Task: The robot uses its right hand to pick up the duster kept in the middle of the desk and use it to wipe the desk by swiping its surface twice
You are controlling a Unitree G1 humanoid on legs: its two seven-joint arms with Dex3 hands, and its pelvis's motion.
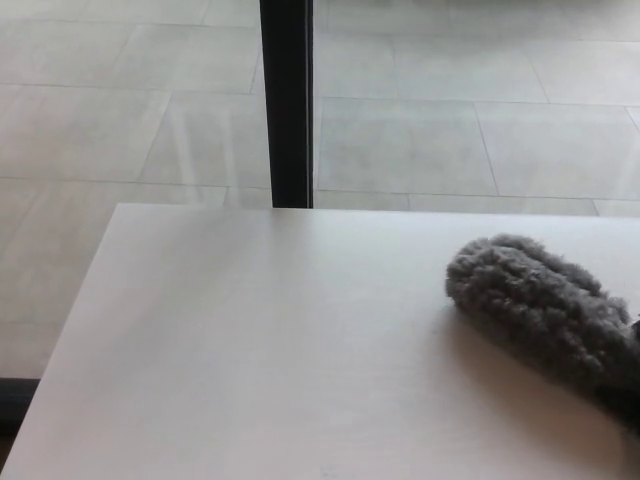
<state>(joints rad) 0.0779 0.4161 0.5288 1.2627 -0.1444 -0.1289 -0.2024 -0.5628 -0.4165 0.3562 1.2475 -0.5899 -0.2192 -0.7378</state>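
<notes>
The grey fluffy duster [540, 305] lies slanted on the white desk [250, 340] at the right side, its tip pointing toward the far left. Its rear end runs out of the picture at the right edge. Only a dark sliver of my right hand [634, 335] shows there, holding the duster's rear. The duster's pile rests on the desk surface. My left hand does not show.
The desk's far edge [300, 208] and left edge border a tiled floor [420, 130]. A black vertical post [286, 100] stands just behind the far edge.
</notes>
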